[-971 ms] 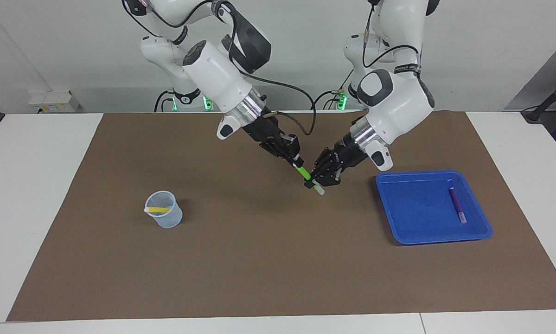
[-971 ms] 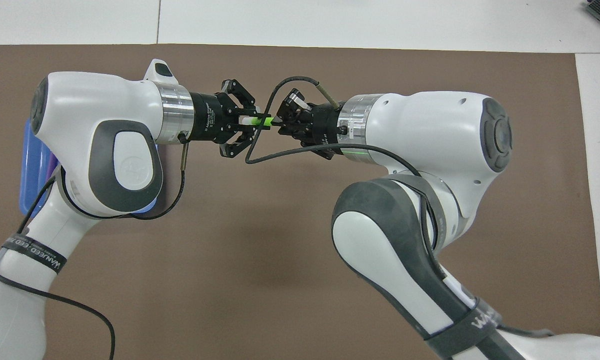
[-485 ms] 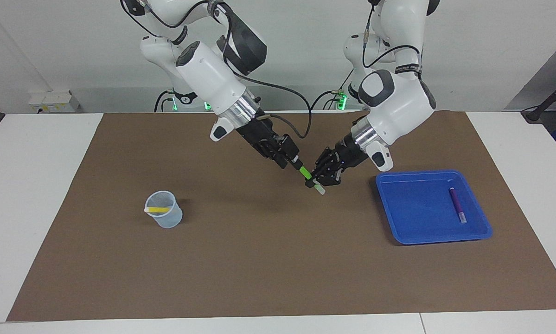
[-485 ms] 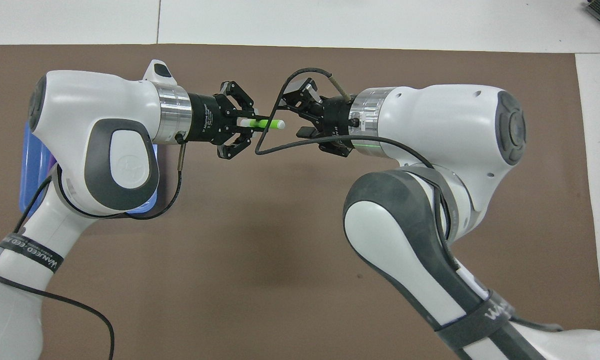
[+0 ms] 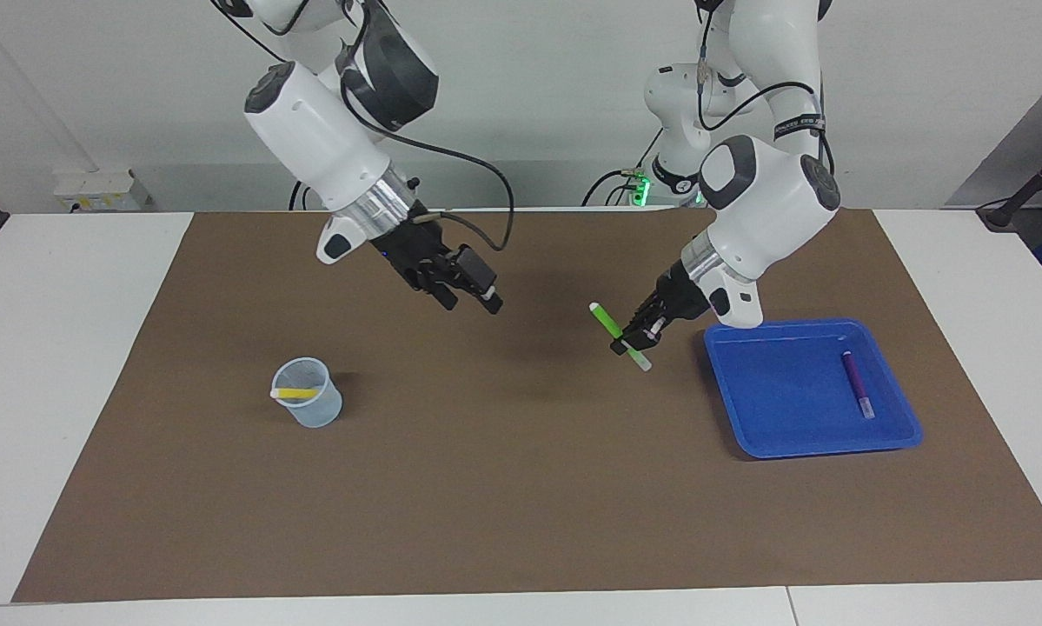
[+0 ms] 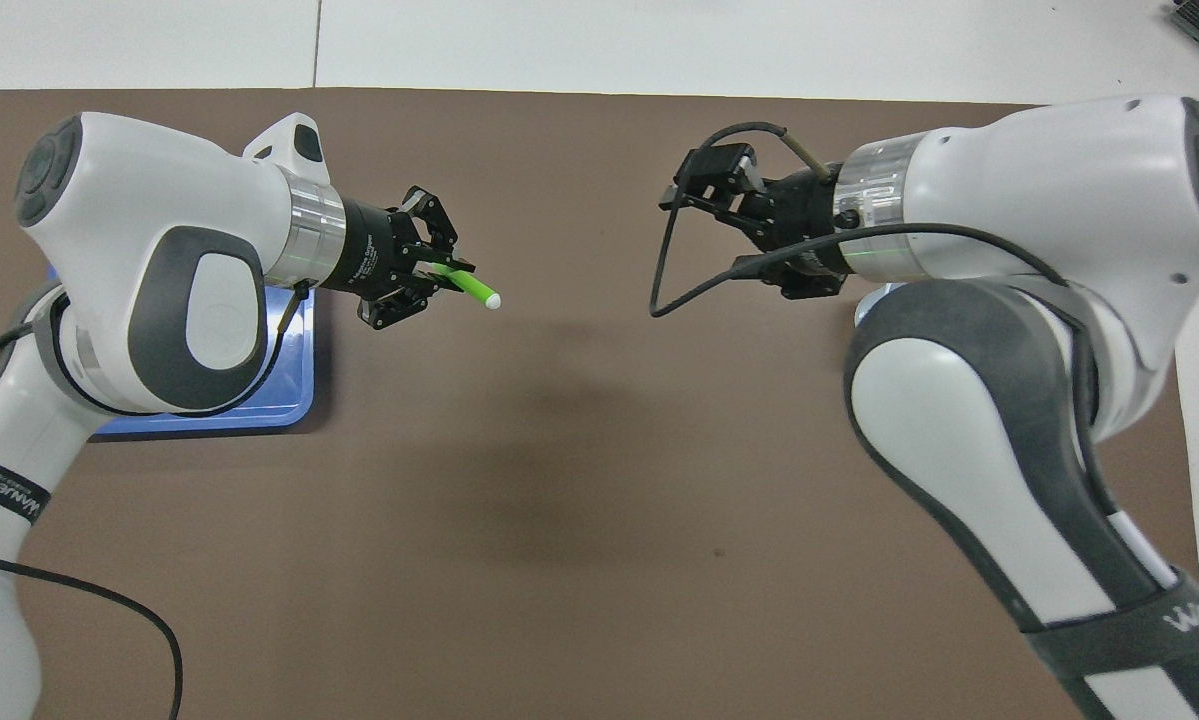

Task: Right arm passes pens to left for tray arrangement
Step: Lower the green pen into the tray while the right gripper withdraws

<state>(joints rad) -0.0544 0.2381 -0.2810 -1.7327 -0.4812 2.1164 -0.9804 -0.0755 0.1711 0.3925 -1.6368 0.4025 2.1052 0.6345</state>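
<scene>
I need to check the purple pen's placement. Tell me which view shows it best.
The facing view: the purple pen lies in full sight inside the blue tray, near the rim at the left arm's end of the table. In the overhead view the left arm covers most of the tray, and the pen is hidden.

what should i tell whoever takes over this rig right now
Left claw: shut on the green pen, held in the air over the mat beside the tray.
Right claw: holds nothing, up over the mat between the cup and the tray; it is open.
Purple pen: lying in the tray, toward the left arm's end.
Yellow pen: in the cup, toward the right arm's end of the table.
Done: one pen in the tray, the green pen is with the left arm.
Left: set the green pen in the tray, then pass and place the yellow pen.
</scene>
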